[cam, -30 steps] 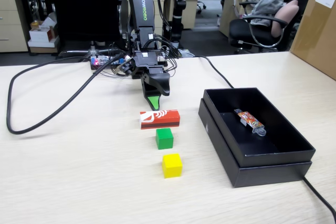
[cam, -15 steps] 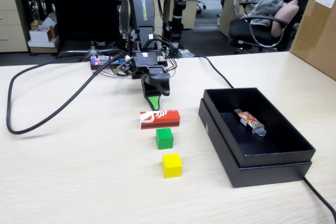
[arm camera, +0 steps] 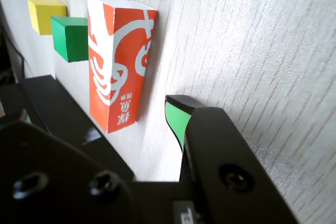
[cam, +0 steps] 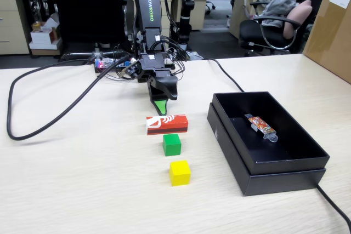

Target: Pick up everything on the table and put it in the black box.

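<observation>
Fixed view shows the black, green-tipped gripper (cam: 160,108) at centre frame, empty, its opening hidden, just above the red oblong block with white markings (cam: 166,124); straddling the block's narrow sides should work best.

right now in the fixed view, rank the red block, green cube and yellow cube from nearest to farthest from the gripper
Measured from the gripper:
1. red block, just in front of the fingertips, toward the camera.
2. green cube, next in the row, closer to the camera.
3. yellow cube, at the row's near end, closest to the camera.

red-white block (cam: 166,125), green cube (cam: 171,144), yellow cube (cam: 179,172)
</observation>
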